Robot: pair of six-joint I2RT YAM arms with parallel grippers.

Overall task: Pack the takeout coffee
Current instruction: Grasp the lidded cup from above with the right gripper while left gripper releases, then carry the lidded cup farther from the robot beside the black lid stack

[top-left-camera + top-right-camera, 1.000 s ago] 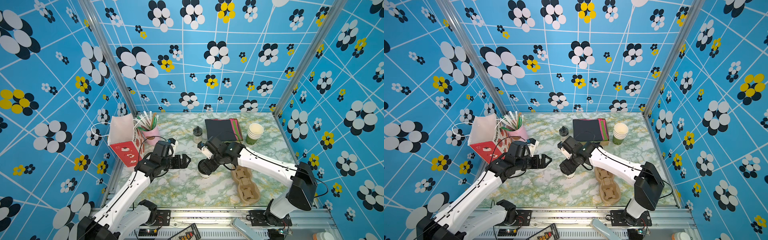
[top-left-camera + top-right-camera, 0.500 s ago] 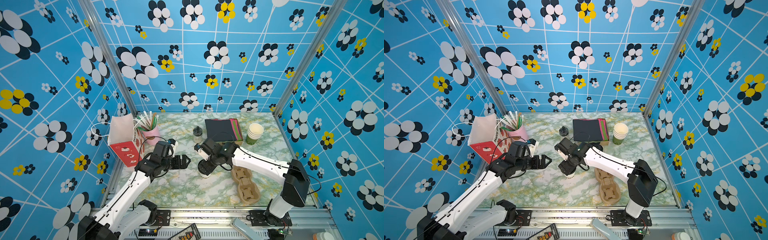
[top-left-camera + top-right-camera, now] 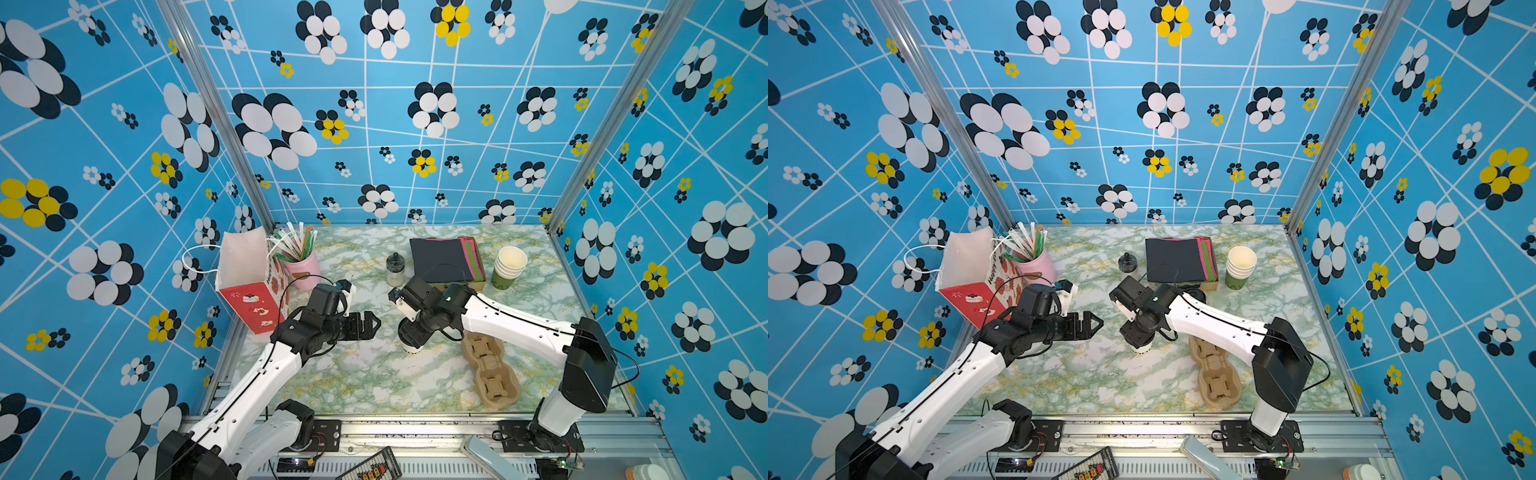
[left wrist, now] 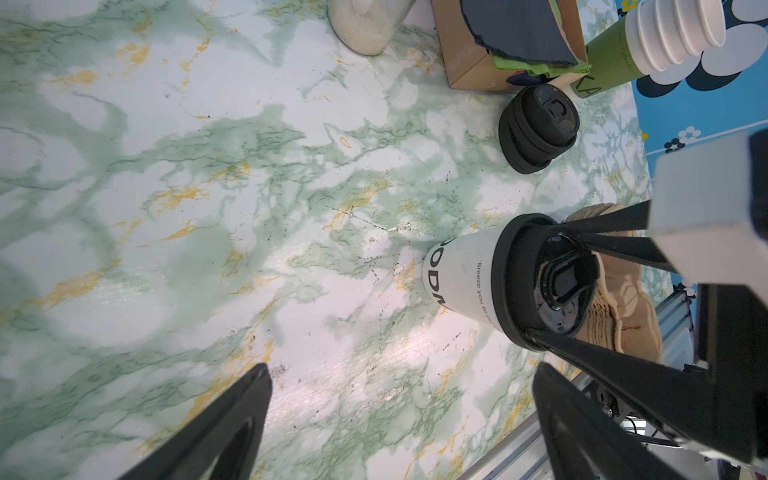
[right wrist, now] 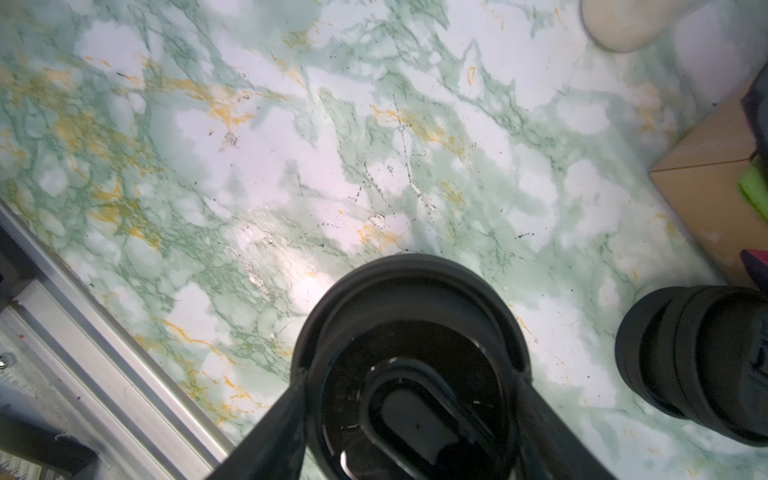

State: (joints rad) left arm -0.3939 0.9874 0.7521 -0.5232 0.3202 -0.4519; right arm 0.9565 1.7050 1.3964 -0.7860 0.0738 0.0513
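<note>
Right claw [image 5: 413,374]: fingers [image 5: 282,424] pressed on opposite sides of black lid [image 5: 407,291], clamped on takeout coffee [image 4: 461,278]. Takeout coffee upright under claw, long axis vertical, lid up, base on table [image 3: 374,382]. Left claw [image 3: 374,326]: spread wide, empty, pointing at takeout coffee, near, not touching.

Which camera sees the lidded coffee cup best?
Left wrist: the takeout coffee shows its white side and black lid. Right wrist shows only the lid; in both top views the right gripper covers most.
</note>
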